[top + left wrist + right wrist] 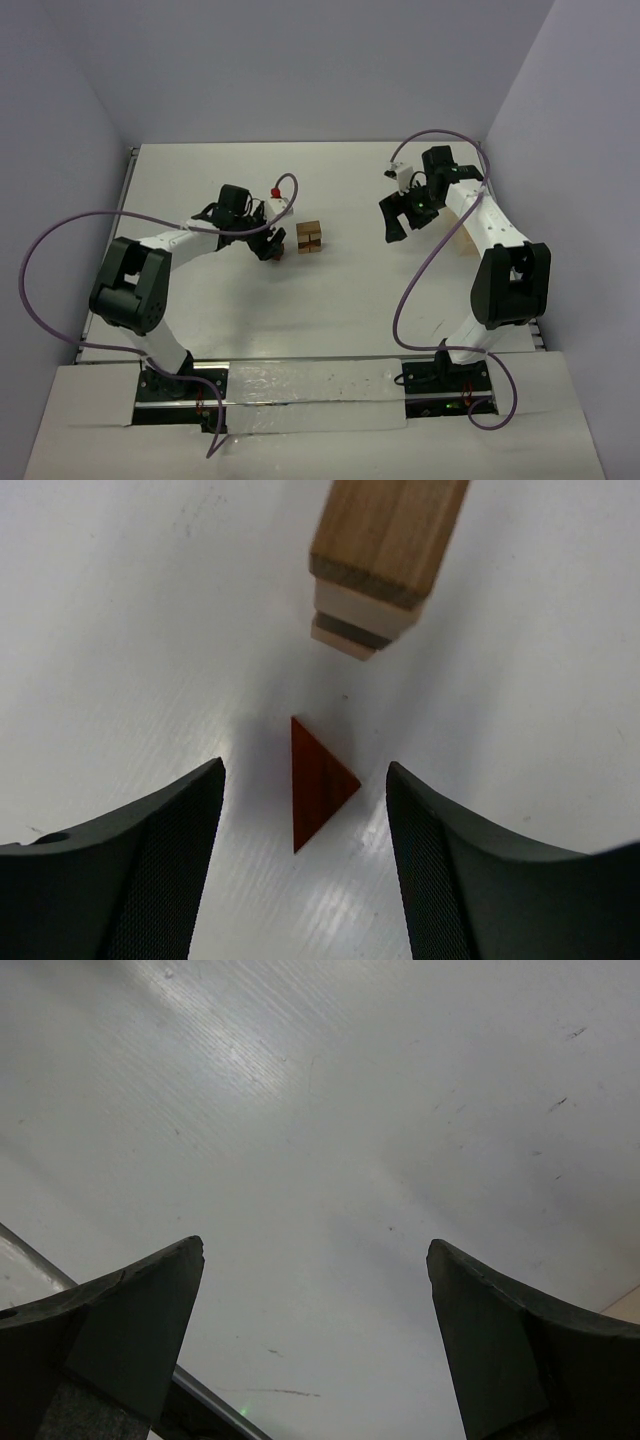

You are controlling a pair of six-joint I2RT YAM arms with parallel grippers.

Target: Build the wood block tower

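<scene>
Left wrist view crops the seemingly layered block stack [385, 565].

In the left wrist view the wood block tower [385, 555] runs off the top edge. From above, the triangular roof piece [318, 785] can be partly made out beneath the left hand [270, 247], and the right arm [490, 225] hides most of the pale box [458, 232].

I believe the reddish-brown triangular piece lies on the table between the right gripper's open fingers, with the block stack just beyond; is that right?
Not quite: the triangular piece lies between the open fingers of the left gripper, not the right gripper, as the left wrist view shows. The block stack is just beyond, as you say.
</scene>
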